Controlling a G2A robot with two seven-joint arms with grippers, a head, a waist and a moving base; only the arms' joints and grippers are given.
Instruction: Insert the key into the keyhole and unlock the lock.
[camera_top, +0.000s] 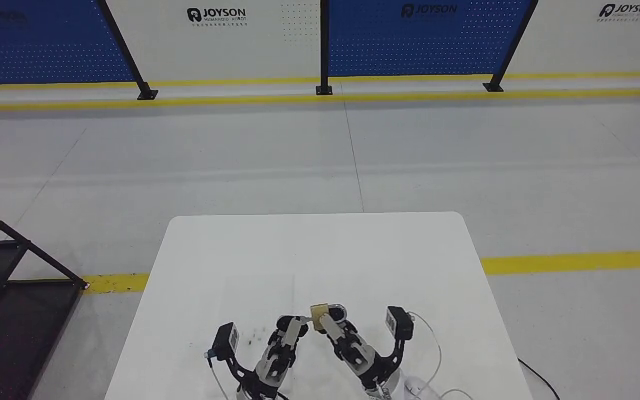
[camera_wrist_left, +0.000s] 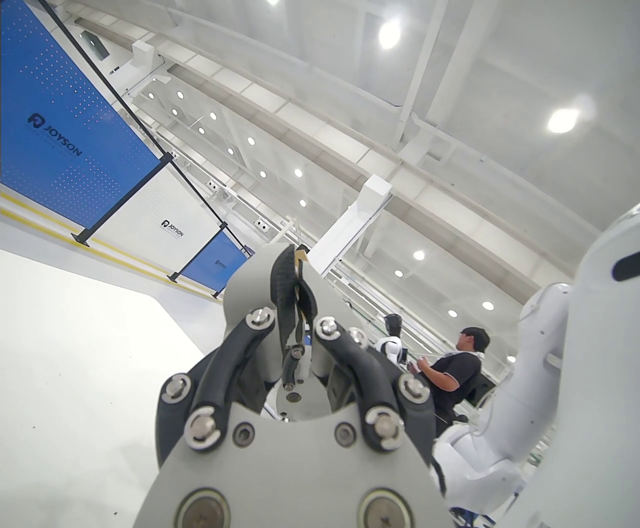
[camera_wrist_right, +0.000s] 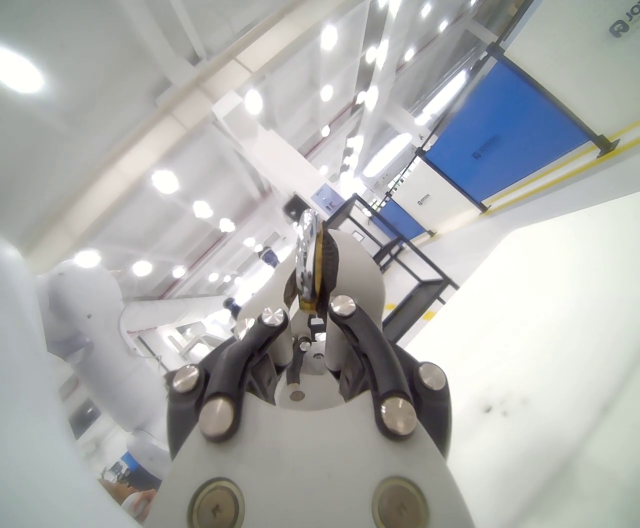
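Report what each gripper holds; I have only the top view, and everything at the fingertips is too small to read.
Observer: In the left wrist view, the left gripper is shut on the key, a thin brass sliver seen edge-on.
Operator: Now the right one.
Observer: The right gripper is shut on the lock, and its chrome shackle pokes out past the gripper.
Operator: Check the key's tip.
Observer: It reaches the lock body with no bare tip showing, so it looks to be at or in the keyhole.
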